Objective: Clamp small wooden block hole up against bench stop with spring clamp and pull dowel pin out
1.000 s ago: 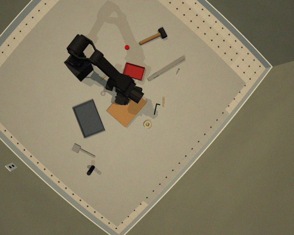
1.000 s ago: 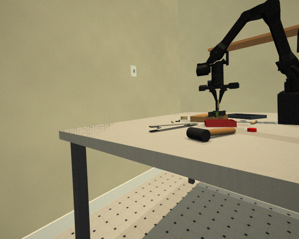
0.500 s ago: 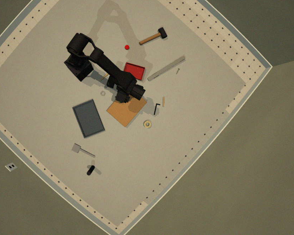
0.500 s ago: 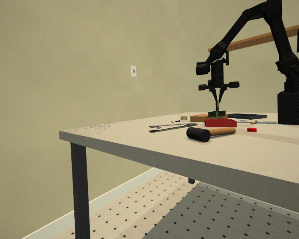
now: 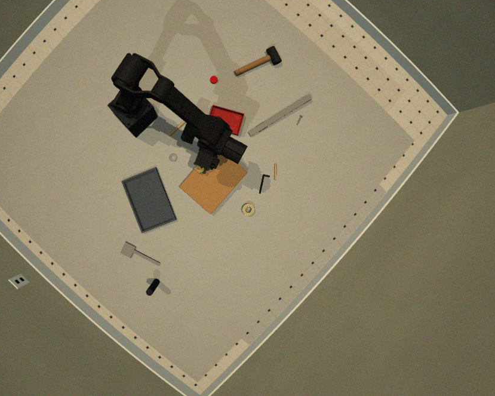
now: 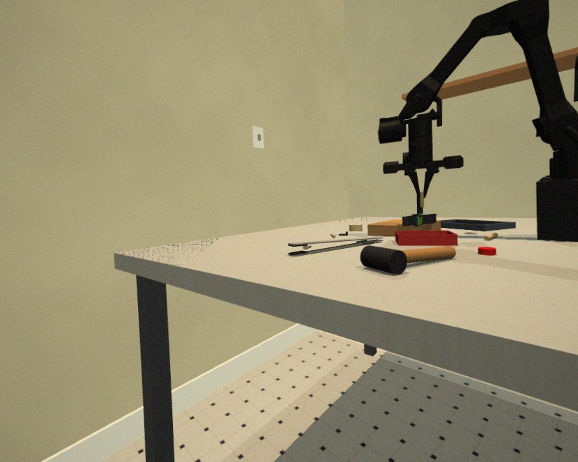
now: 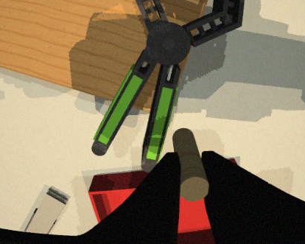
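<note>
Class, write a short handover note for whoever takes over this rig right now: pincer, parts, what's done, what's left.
Pincer: shut on the dowel pin, above the spring clamp.
Parts: the clamp is at the edge of the wooden board. The block is mostly out of sight; its seating and the stop can't be checked.
Done: pin out.
Left: lay the pin somewhere steady, perhaps the bare table top, let go, then check the block is clamped flat, hole up.
</note>
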Motion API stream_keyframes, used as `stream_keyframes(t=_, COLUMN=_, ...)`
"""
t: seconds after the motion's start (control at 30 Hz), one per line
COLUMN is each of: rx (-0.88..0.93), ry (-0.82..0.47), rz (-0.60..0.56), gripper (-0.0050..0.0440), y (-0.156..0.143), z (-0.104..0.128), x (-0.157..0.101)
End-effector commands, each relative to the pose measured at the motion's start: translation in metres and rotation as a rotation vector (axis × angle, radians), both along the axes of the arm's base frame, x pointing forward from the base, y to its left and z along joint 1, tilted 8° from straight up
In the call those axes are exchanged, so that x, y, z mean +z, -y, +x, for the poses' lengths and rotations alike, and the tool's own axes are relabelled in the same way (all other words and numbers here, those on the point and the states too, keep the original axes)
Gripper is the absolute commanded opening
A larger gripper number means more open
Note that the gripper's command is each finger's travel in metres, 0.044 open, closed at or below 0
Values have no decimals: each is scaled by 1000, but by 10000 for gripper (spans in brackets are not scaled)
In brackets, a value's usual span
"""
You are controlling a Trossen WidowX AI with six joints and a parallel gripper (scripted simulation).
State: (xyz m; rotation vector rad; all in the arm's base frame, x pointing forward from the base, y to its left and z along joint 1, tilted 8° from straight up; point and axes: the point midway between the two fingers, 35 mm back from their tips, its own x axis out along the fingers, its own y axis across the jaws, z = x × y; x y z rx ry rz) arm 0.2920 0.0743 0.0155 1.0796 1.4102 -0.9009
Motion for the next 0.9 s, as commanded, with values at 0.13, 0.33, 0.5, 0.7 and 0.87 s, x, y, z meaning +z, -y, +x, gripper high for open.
stream_keyframes(t=0.13, rx=-20, ry=5, rz=-3, gripper=0, y=-6, z=-1, x=5)
stream_keyframes(t=0.33, rx=-36, ry=4, rz=-3, gripper=0, y=-11, z=-3, x=6)
stream_keyframes(t=0.5, rx=-52, ry=2, rz=-3, gripper=0, y=-15, z=-5, x=8)
stream_keyframes(t=0.7, rx=-67, ry=0, rz=-2, gripper=0, y=-20, z=-7, x=10)
stream_keyframes(t=0.87, rx=-80, ry=-1, rz=-2, gripper=0, y=-23, z=-8, x=11)
